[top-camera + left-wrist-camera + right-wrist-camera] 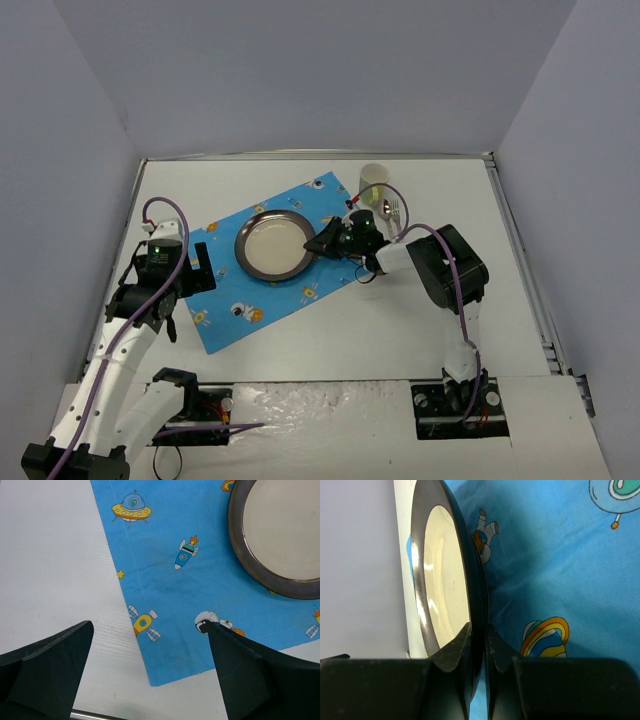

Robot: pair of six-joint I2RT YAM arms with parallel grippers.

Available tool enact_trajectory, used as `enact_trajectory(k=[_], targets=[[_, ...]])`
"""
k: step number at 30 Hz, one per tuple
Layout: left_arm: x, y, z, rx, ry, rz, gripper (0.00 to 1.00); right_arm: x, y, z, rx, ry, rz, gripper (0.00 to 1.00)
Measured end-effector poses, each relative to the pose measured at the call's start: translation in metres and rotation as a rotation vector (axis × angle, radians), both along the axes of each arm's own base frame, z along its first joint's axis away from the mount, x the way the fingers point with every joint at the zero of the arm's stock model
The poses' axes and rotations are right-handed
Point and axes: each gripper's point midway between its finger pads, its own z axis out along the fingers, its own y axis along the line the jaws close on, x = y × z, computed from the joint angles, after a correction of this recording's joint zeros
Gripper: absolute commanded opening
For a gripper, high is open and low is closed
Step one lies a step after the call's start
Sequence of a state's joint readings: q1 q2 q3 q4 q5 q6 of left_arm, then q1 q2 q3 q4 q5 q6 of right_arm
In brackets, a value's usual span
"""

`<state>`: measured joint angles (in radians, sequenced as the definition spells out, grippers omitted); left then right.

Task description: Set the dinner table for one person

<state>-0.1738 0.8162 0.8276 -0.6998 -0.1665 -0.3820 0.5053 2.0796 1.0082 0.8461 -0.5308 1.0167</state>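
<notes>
The white bench [400, 330] fills the floor of the walled enclosure, with both arm bases at its near edge. A blue cartoon-print placemat [240, 300] lies askew on its left-centre part. A round plate [272, 246] with a dark metallic rim and a cream centre sits on the far half of the placemat.

The right claw [479, 630] pinches the plate's right rim, one finger over the rim and one under it. Whether that edge is lifted off the cloth cannot be told.

The left claw [150, 630] is spread wide at the placemat's left end, holding nothing. One finger is over the bare bench and the other over the cloth by a corner.

A pale cup [373, 176] stands on the bench just past the placemat's far right corner. Metal cutlery [391, 209] lies just near of the cup.
</notes>
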Motion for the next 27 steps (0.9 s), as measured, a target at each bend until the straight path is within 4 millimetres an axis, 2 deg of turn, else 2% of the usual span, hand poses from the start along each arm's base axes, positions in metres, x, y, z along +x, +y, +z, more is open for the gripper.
enact_trajectory(k=[13, 17, 21, 24, 27], targets=[[0.0, 0.0, 0.0, 0.0, 0.0, 0.0, 0.97, -0.0075, -0.0054, -0.008, 0.002, 0.003, -0.003, 0.0], [0.0, 0.0, 0.0, 0.0, 0.0, 0.0, 0.97, -0.0082, -0.0058, -0.0085, 0.002, -0.001, -0.002, 0.25], [0.0, 0.0, 0.0, 0.0, 0.0, 0.0, 0.97, -0.0084, -0.0076, -0.0083, 0.006, -0.01, 0.001, 0.37], [0.0, 0.0001, 0.0, 0.0, 0.0, 0.0, 0.97, -0.0076, -0.0085, -0.0081, 0.001, -0.023, 0.005, 0.51], [0.0, 0.0001, 0.0, 0.0, 0.0, 0.0, 0.97, -0.0063, -0.0099, -0.0058, -0.002, -0.037, 0.007, 0.7]])
